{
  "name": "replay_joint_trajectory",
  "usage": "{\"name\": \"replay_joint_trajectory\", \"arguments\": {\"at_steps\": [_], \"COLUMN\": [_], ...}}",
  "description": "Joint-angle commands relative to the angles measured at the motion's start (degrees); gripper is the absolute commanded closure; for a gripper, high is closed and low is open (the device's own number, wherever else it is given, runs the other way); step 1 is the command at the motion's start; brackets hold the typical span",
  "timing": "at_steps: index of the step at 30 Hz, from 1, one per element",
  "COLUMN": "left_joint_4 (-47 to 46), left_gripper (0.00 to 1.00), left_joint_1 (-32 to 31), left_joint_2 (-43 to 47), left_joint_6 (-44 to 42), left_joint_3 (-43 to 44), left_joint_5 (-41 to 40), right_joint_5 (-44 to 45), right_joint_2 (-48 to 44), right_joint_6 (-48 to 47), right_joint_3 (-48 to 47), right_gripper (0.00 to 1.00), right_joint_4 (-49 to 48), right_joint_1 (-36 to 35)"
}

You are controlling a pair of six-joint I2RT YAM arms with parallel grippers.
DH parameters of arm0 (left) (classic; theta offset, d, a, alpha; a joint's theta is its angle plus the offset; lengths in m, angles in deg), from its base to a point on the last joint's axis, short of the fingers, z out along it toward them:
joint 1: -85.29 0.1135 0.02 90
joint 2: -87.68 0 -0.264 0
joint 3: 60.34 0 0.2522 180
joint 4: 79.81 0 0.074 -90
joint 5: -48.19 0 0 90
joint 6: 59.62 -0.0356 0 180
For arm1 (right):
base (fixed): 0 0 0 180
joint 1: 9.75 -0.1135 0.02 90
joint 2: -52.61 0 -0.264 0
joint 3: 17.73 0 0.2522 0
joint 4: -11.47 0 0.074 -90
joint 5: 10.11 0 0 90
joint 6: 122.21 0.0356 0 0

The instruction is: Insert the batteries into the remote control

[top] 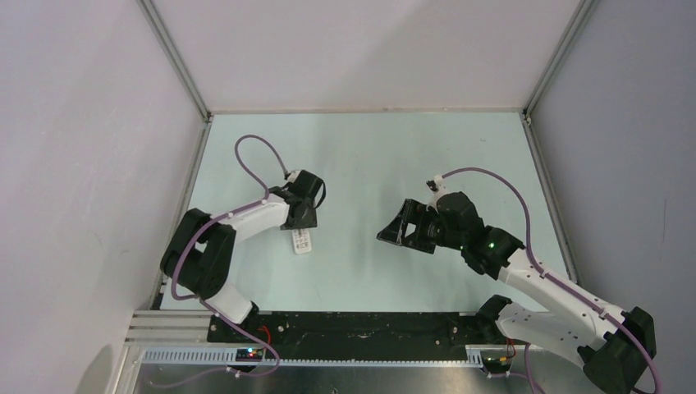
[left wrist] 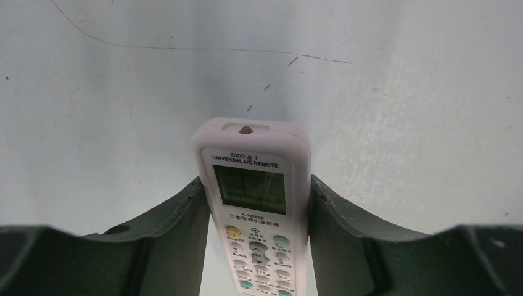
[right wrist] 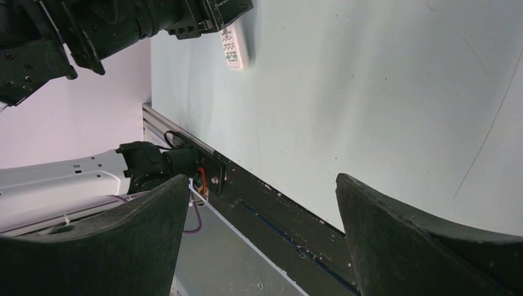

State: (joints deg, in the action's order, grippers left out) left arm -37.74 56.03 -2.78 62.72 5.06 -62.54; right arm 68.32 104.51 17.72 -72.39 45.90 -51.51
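**Remote pinched face-up, no batteries in sight**

Left gripper (left wrist: 257, 185): both fingers are pressed against the long sides of the remote control (left wrist: 256, 203), one at 9 o'clock and one at 3 o'clock of its display. The grip sits around the upper-middle of the body. The display and buttons face the wrist camera, so the back is turned away and hidden.

In the overhead view the remote sits in the left half of the table (top: 369, 156), sticking out of the gripper toward 6 o'clock. I cannot tell whether it rests on the surface or hangs just above it.

Right gripper (top: 400, 226): jaws spread wide with nothing between them. It sits well apart from the remote, toward 3 o'clock of it, tipped on its side.

The batteries appear in no view, so their position is unknown.

Risks, as I judge them:
- The battery side is not exposed. The handset needs turning over, and a two-point pinch on smooth plastic sides may let it pivot or slide out partway through.
- The grip is off the handset's middle, so the free end may droop or swing on lifting.
- If the right arm comes in to help, its wide jaws could knock the left fingers or nudge the remote askew.
- With the batteries not located, any reach for them starts blind.
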Motion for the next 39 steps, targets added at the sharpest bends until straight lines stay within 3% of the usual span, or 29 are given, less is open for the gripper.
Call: {"name": "replay_joint_trajectory", "arguments": {"at_steps": [1, 7, 20, 23, 29, 34, 39], "left_joint_4": [-0.56, -0.47, 1.71, 4.66, 9.31, 12.35, 13.62], "left_gripper": [0.5, 0.39, 0.12, 0.02, 0.0, 0.0, 0.0], "left_joint_1": [0.97, 1.55, 1.56, 1.59, 1.57, 1.57, 1.53], "left_joint_2": [-1.22, -1.39, 2.79, 11.01, 33.09, 53.62, 67.08], "left_joint_6": [-0.51, 0.39, 1.67, 2.27, 1.12, -1.15, -3.65], "left_joint_3": [2.37, 2.8, 1.53, 0.94, -0.74, -1.47, -2.56], "left_joint_5": [-0.74, 0.08, -0.72, -0.27, 4.98, 6.43, 6.53], "right_joint_5": [-0.43, 0.74, 20.39, 25.7, 46.96, 54.12, 59.5], "right_joint_2": [-0.95, -1.5, -9.7, -12.77, -16.73, -20.74, -25.79], "right_joint_6": [1.14, 1.15, -2.51, -1.03, 4.41, 2.88, 0.71], "right_joint_3": [0.2, 0.23, -1.36, -3.4, -10.12, -16.14, -20.2], "right_gripper": [0.08, 0.08, 0.01, 0.01, 0.01, 0.01, 0.01], "right_joint_4": [-1.97, -1.49, 11.62, 17.02, 31.51, 38.65, 42.87], "right_joint_1": [0.26, -0.22, -2.0, -1.47, -0.93, -0.78, -0.72]}}
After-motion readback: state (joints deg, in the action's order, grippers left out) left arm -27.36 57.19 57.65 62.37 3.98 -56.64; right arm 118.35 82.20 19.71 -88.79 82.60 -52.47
